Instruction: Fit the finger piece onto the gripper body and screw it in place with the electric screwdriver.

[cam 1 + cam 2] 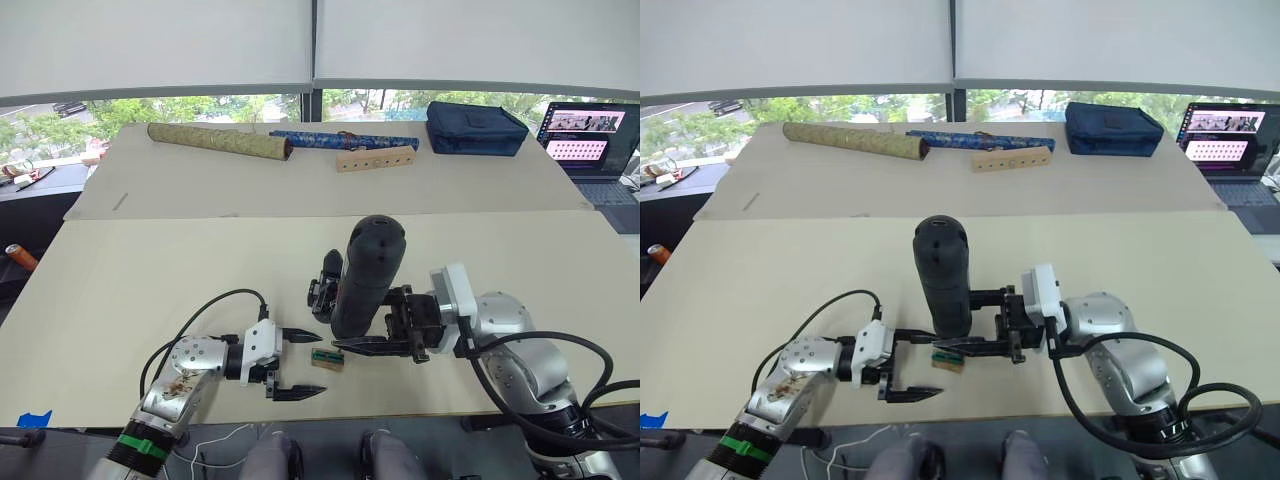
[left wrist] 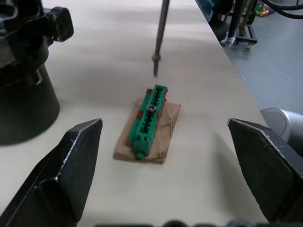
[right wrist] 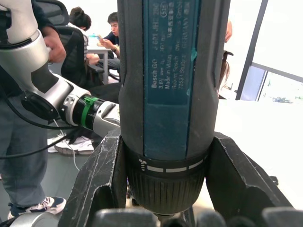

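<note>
The electric screwdriver (image 1: 366,275) is clamped upright in the right gripper (image 1: 385,343), its bit poised over the green block (image 2: 148,119), while the left gripper (image 1: 297,364) is held spread and empty beside it.

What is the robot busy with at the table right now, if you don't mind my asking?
The right end effector is shut on the electric screwdriver, held upright with its bit just above a small green block on the table. The left end effector rests open at that block. The gripper body stands just behind the screwdriver. No screwing into it has started yet.
</note>
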{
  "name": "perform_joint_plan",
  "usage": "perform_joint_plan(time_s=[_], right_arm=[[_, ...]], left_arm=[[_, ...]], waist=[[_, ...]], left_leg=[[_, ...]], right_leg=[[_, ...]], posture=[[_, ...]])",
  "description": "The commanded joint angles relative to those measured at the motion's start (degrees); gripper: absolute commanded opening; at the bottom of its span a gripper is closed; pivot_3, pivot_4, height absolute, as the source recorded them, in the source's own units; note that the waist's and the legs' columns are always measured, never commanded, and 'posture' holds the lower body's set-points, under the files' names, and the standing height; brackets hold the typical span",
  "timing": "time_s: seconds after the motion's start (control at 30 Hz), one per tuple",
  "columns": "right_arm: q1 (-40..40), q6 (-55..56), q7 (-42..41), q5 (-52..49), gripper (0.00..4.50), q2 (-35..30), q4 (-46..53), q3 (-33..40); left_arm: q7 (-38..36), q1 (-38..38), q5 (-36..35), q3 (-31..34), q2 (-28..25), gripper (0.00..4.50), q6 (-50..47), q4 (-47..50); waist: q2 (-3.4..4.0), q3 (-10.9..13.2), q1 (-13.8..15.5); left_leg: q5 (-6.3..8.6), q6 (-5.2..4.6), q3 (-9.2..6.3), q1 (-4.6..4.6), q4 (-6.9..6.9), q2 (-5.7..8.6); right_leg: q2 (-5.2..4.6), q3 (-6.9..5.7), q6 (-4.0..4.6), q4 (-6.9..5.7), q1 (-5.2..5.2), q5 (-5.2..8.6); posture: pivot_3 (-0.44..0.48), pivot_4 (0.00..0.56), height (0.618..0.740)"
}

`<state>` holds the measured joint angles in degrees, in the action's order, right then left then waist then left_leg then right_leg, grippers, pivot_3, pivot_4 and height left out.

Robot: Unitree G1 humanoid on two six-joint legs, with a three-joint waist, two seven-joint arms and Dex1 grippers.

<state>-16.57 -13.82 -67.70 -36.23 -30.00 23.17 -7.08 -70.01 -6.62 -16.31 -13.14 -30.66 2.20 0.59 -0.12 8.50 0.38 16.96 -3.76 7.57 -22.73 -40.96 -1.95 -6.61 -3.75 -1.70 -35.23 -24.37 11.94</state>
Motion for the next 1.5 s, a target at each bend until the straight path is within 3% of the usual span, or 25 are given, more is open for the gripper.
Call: perform_joint_plan(time_s=[0.03,0.4,0.6,0.97,1.5], right_arm=[[-1.7,-0.9,0.6,-3.9,1.9,-0.8,3.9,3.3],[-5.0,-6.5,2.9,-10.7,1.9,-5.7,5.5,10.5],[-8.4,-7.6,3.4,-12.2,1.9,-7.1,3.4,13.3],[-18.9,-12.4,8.6,-12.4,1.9,-4.3,-3.0,11.5],[-24.5,-12.5,6.4,-7.2,1.9,3.4,-9.2,5.0]], left_arm=[[-0.4,1.1,-4.0,3.3,-1.7,4.5,-1.6,3.8],[0.4,3.3,-15.2,13.4,-7.3,4.5,-10.6,13.5],[2.7,-0.4,-18.3,16.7,-8.1,4.5,-15.2,14.2],[-0.1,-9.0,-15.3,15.0,-9.8,4.5,-16.0,7.2],[-0.2,-12.9,-9.1,10.4,-5.1,4.5,-12.0,0.1]], waist=[[0.0,0.0,0.0],[-0.02,0.0,0.2],[-0.02,0.0,0.2],[-0.03,0.0,0.2],[-0.02,0.0,0.1]], left_leg=[[0.0,0.01,-0.01,-0.01,0.0,0.0],[0.0,0.0,-0.04,-0.09,0.0,0.01],[-0.01,0.03,-0.02,-0.08,-0.01,0.02],[-0.09,0.15,0.08,-0.09,0.05,0.03],[-0.1,0.16,0.21,-0.17,0.05,0.05]], right_leg=[[0.0,0.0,0.0,0.0,-0.01,0.0],[-0.05,-0.06,0.0,0.06,-0.02,-0.01],[-0.02,-0.06,0.0,0.04,-0.02,-0.01],[0.12,-0.06,-0.01,0.06,-0.06,-0.01],[0.15,-0.09,-0.03,-0.03,-0.07,-0.02]], posture=[[0.0,0.15,0.74],[0.0,0.15,0.74],[0.0,0.15,0.74],[0.0,0.15,0.74],[0.0,0.15,0.74]])
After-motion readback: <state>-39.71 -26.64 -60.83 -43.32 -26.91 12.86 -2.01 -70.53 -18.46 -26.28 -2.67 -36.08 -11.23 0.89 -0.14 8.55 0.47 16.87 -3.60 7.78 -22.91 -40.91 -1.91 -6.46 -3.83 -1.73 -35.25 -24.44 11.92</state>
